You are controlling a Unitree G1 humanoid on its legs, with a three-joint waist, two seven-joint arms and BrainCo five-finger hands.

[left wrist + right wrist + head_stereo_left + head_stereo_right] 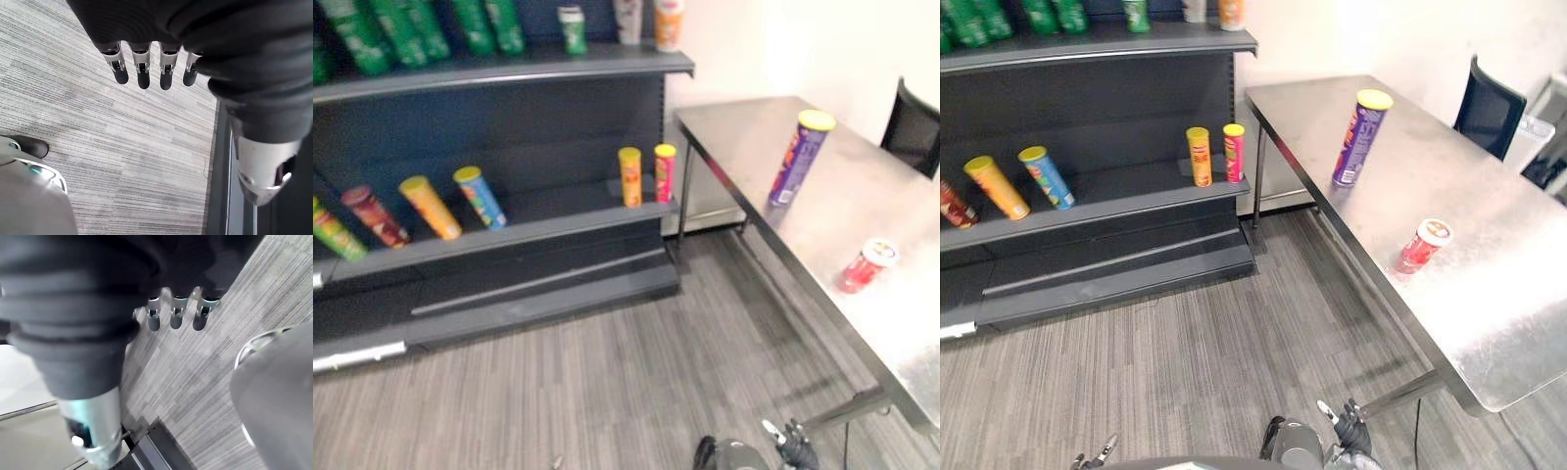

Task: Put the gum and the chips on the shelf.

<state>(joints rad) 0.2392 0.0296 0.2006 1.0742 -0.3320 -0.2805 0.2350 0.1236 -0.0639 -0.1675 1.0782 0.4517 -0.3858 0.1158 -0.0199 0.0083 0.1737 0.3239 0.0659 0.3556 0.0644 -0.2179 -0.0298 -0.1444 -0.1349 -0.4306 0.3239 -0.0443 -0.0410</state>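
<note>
Purple, yellow-lidded chips can [798, 157] upright on the steel table [862, 201] — red gum tub [867, 264] stands nearby.

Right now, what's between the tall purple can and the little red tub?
Nothing: just bare steel table between the purple can and the red tub, in both eye views.

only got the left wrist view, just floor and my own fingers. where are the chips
Observer: The purple chips can stands upright on the steel table to the robot's right.
Operator: ok and the gum
Observer: The red gum tub is on the same table, apart from the can and nearer the robot.
Operator: other hand holding anything
Observer: No. The right hand hangs over the floor with relaxed fingers, holding nothing.
</note>
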